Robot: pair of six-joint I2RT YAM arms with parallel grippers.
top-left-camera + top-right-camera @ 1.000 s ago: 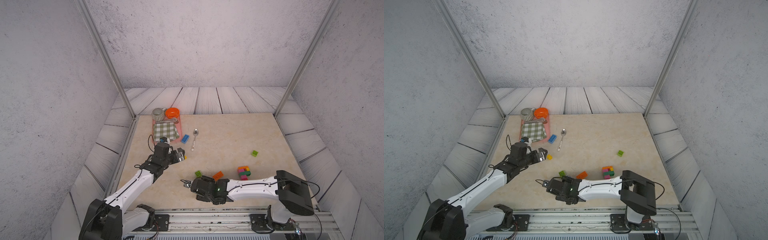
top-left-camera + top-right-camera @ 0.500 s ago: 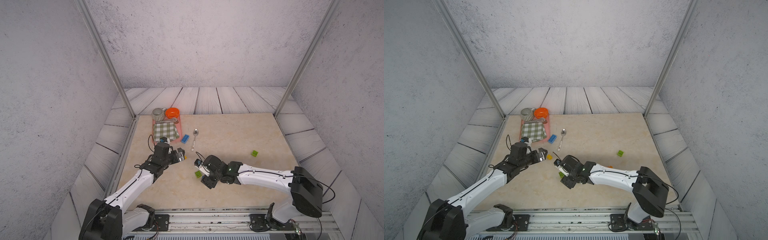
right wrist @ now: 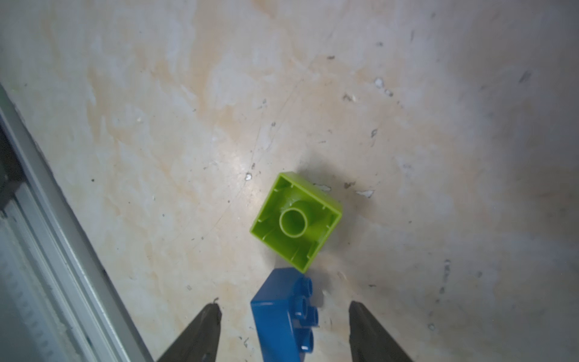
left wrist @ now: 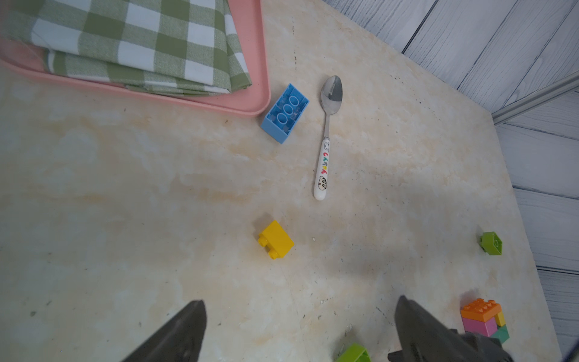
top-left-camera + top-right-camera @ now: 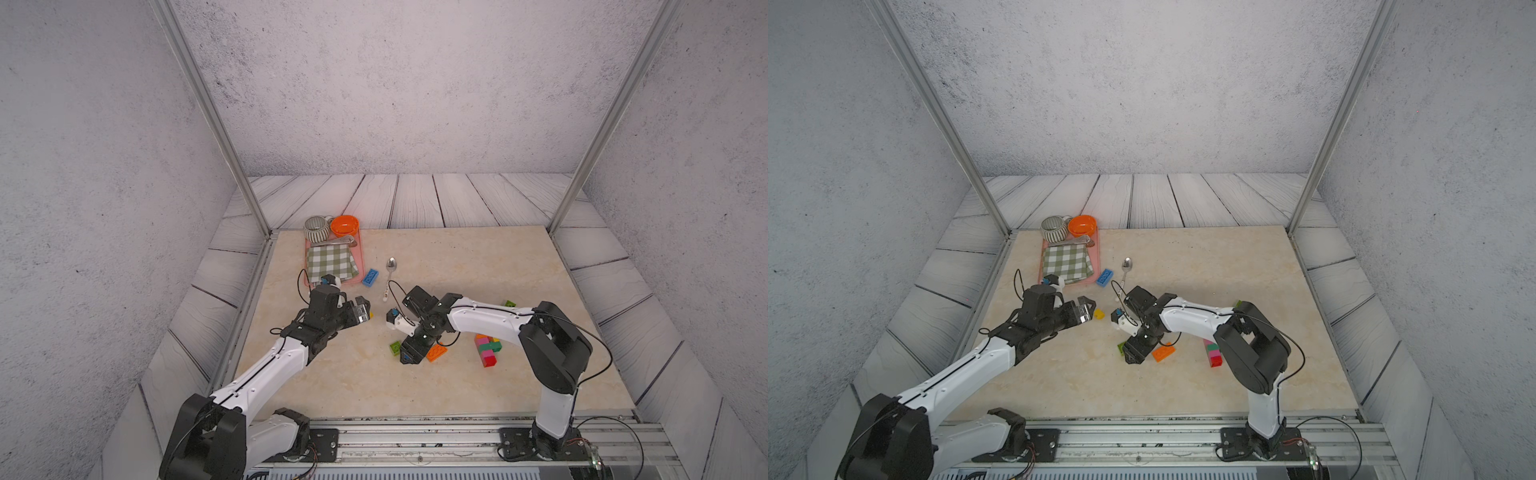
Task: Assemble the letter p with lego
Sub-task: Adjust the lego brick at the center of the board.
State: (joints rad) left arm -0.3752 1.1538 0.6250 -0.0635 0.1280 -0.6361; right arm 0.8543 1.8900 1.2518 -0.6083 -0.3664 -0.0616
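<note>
The lego lies loose on the marble table. In the right wrist view a blue brick (image 3: 283, 316) lies on its side between the fingers of my right gripper (image 3: 285, 308), which is open with a gap on each side. An upturned lime brick (image 3: 296, 221) sits just beyond it. In both top views this gripper (image 5: 409, 353) points down beside an orange brick (image 5: 436, 352), with a coloured brick stack (image 5: 487, 349) to the right. My left gripper (image 4: 300, 303) hangs open and empty, short of a yellow brick (image 4: 275, 239).
A pink tray (image 5: 360, 266) at the back left holds a checked cloth (image 5: 330, 262), a striped cup (image 5: 318, 228) and an orange bowl (image 5: 345, 224). A light blue brick (image 5: 370, 277) and a spoon (image 5: 390, 274) lie beside it. Another lime brick (image 5: 510, 304) sits right of centre.
My right arm has swung from the table's front edge toward the middle, and its gripper now points down over the lime and blue bricks with narrower jaws. The left arm has not moved.
</note>
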